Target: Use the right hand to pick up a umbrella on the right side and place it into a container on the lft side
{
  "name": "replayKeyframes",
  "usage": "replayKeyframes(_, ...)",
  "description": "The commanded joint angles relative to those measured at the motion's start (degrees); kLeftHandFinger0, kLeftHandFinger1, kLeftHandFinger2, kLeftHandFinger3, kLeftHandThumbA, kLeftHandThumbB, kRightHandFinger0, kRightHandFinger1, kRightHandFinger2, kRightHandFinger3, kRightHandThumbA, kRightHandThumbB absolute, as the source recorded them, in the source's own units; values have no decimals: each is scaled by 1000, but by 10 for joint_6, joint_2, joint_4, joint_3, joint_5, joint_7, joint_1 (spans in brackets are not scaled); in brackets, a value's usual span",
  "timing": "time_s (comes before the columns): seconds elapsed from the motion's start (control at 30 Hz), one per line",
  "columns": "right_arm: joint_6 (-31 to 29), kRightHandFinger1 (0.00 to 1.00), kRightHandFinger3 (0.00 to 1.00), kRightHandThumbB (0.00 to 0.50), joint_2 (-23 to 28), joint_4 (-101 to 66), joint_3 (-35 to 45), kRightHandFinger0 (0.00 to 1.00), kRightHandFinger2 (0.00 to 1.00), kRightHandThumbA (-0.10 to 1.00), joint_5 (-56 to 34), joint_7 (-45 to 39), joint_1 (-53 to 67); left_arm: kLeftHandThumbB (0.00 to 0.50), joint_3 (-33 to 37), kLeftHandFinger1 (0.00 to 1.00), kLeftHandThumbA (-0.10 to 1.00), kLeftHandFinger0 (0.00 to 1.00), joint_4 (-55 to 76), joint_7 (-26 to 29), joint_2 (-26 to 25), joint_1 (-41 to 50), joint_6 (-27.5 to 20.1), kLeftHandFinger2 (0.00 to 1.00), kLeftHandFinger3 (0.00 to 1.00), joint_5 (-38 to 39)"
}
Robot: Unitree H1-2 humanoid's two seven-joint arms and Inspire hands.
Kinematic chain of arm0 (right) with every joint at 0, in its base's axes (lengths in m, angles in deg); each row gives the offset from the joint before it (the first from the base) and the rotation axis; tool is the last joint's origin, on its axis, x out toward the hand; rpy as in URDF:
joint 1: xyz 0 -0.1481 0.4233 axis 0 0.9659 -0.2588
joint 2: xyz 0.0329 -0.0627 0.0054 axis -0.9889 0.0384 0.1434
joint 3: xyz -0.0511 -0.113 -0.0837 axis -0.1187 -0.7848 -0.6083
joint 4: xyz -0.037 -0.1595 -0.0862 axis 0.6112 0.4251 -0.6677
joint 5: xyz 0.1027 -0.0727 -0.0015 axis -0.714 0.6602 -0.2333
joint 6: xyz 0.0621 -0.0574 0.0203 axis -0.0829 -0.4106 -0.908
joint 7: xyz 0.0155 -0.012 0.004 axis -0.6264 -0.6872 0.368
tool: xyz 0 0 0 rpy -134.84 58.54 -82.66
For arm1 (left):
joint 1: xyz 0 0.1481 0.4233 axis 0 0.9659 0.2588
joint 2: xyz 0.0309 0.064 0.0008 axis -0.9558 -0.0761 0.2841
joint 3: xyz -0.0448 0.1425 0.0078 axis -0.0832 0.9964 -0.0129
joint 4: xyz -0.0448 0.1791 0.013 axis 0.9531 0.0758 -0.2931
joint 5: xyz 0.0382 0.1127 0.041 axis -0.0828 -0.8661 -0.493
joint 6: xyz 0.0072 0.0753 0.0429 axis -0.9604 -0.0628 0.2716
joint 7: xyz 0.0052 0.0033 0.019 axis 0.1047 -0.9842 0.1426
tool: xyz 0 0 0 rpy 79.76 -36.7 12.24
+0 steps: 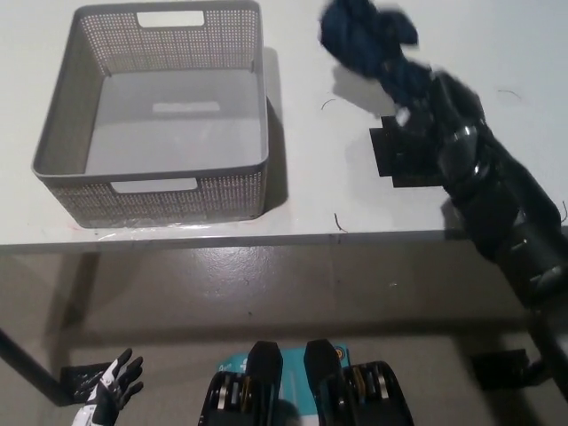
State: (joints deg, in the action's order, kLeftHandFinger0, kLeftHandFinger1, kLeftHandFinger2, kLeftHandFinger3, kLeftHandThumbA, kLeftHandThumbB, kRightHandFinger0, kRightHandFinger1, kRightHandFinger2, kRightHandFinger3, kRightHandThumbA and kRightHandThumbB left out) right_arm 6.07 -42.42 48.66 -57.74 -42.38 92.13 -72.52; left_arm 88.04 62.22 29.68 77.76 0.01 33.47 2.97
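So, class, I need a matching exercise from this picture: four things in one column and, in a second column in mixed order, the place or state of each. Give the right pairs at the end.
Things
1. dark blue umbrella
2. grey basket
3. white left hand
4. black patch

Places or states
A. flat on the table, right of the middle
B. at the picture's lower left, below the table edge, holding nothing
C. held by the black right hand
D. on the table's left side, nothing inside

Pairs: 1-C, 2-D, 3-B, 4-A

container (pixel 160 115) left on table (pixel 302 191); umbrella (pixel 368 40) right
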Motion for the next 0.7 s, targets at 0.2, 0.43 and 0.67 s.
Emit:
replayKeyframes(0.2, -23, 271, 744, 153, -40, -147, 15, 0, 687, -100, -16, -4, -107, 17, -1, 1000, 1000, 1000, 6, -14, -8, 9, -16, 1000, 1000, 8)
replayKeyframes(0.43, 12, 290, 805, 175, -101, -185, 11, 0, 721, -100, -17, -25, -138, 37, 2, 1000, 1000, 1000, 4, -6, -2, 11, -20, 1000, 1000, -9)
replayKeyframes(0.67, 1, 225, 758, 176, -162, -99, 12, 0, 653, -100, -17, 6, -176, 67, 6, 1000, 1000, 1000, 6, -9, 0, 14, -25, 1000, 1000, -8)
